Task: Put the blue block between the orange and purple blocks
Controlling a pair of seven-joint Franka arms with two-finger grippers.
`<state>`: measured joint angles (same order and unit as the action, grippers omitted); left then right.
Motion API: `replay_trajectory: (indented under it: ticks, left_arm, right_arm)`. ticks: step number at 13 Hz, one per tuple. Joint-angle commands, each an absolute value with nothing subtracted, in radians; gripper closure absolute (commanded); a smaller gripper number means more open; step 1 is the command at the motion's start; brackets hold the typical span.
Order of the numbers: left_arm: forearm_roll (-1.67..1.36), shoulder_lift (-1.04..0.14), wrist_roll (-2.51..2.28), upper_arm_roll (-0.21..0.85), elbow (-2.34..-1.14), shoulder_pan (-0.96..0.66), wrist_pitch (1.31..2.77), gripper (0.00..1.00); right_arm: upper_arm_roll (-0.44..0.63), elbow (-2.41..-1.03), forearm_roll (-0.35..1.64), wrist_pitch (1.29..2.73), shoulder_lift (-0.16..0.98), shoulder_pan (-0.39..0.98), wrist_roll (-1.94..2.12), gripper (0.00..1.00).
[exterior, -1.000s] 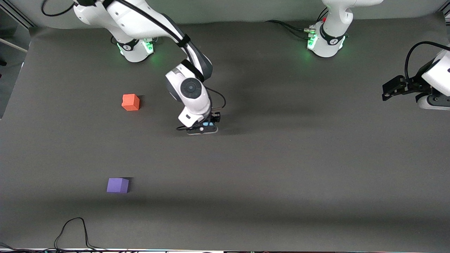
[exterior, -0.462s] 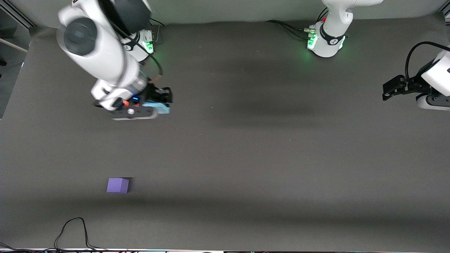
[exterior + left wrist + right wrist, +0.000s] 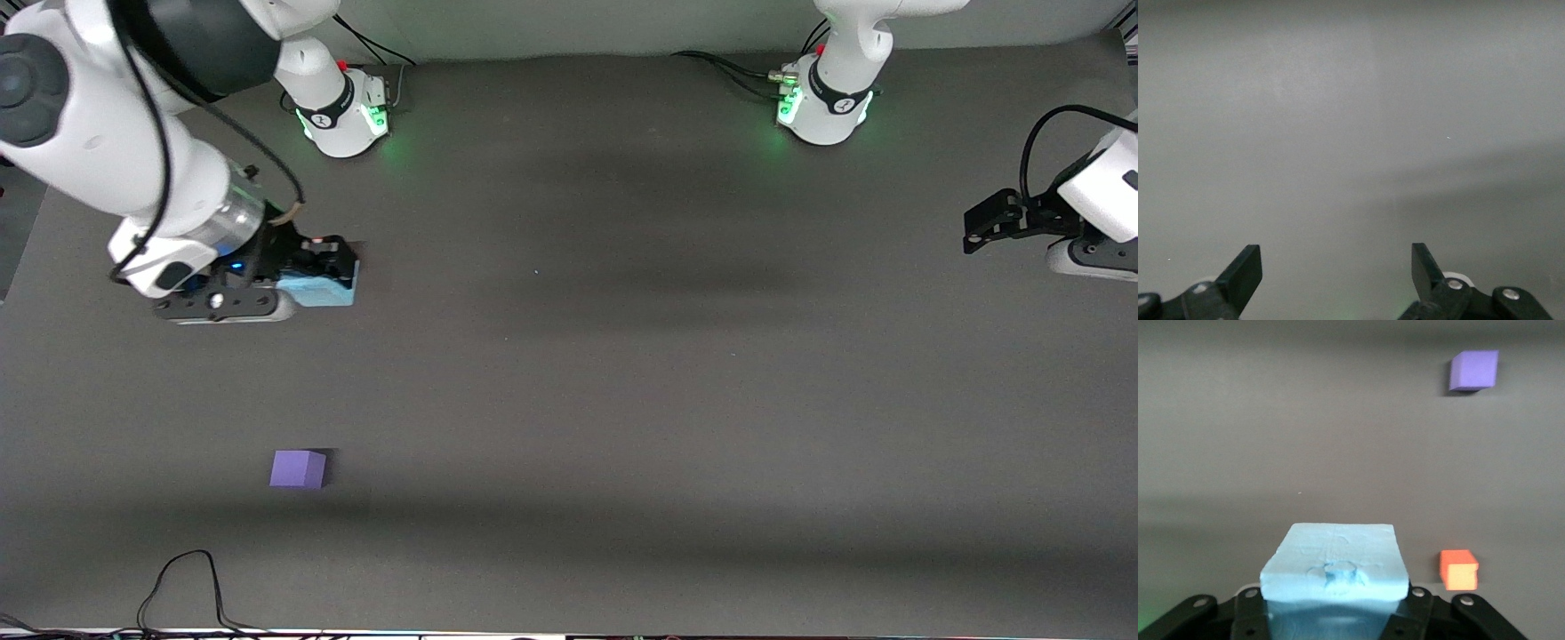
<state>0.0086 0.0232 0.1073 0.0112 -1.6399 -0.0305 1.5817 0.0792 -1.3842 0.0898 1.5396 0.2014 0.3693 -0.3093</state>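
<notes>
Blue block (image 3: 322,290) — pinched by the right gripper (image 3: 307,276) — has swung from mid-table to over the orange block (image 3: 1458,569), short of the gap toward the purple block (image 3: 298,468); left gripper (image 3: 987,220) waits, spread.

A dark grey table (image 3: 676,391) fills the front view, and its surface is matte and smooth. A thin black cable (image 3: 191,582) lies on it in a loop at the edge nearest to the front camera, toward the right arm's end of the table. More black cables (image 3: 725,69) lie on the table at the edge farthest from that camera. A pale grey wall (image 3: 578,27) stands along that same edge
</notes>
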Motion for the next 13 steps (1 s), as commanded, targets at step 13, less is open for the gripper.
replay_trajectory:
  ticks: [13]
  left_arm:
    - [0.021, 0.014, 0.121, 0.017, -1.62, -0.026, 1.569, 0.0]
  right_arm:
    - [-0.147, -2.08, 0.1, 2.045, 0.03, -0.161, -0.055, 0.33]
